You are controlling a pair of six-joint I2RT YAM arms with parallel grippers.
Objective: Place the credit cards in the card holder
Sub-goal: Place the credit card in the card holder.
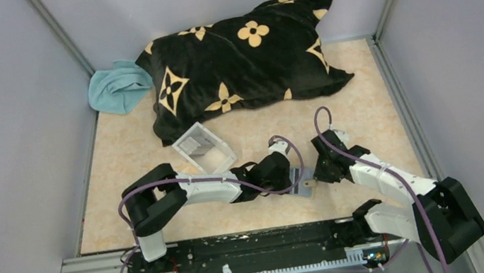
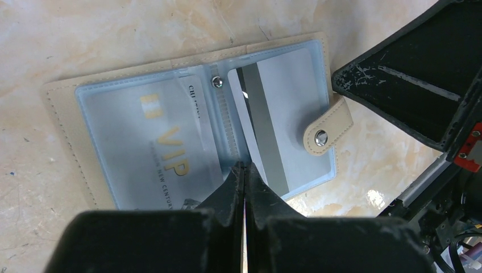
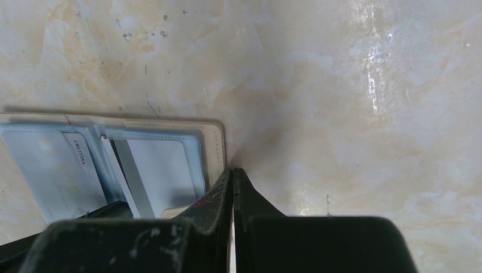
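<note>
Card holder (image 2: 61, 107) lies open and flat on the bench (image 2: 113, 34), near centre, between the two arms. Clear pockets face up.

- Left pocket: VIP card (image 2: 153, 136), looks seated.
- Right pocket: striped card (image 2: 278, 108), skewed to the pocket edges.
- Left end effector (image 2: 245, 176): fingers pressed together, holding nothing, tip on the holder by the spine at its near edge.
- Right end effector (image 3: 232, 182): also pressed together and empty, tip just beside the holder's right edge.

Risks:
- The bench is smooth. A push from either tip could slide or turn the holder instead of moving a card.
- The skewed striped card may jam on the pocket seam or ride back out if nudged off-axis.
- The tab (image 2: 324, 128) overlaps the right pocket and could snag a tip.
- If the spine is released, the halves may spring up.

Not resolved:
- The holder's near edge is hidden behind the left fingers.
- I cannot tell how deep the striped card sits.
- I cannot tell whether the right tip touches the holder.
- The top view shows little of the holder, since the arms cover it.
</note>
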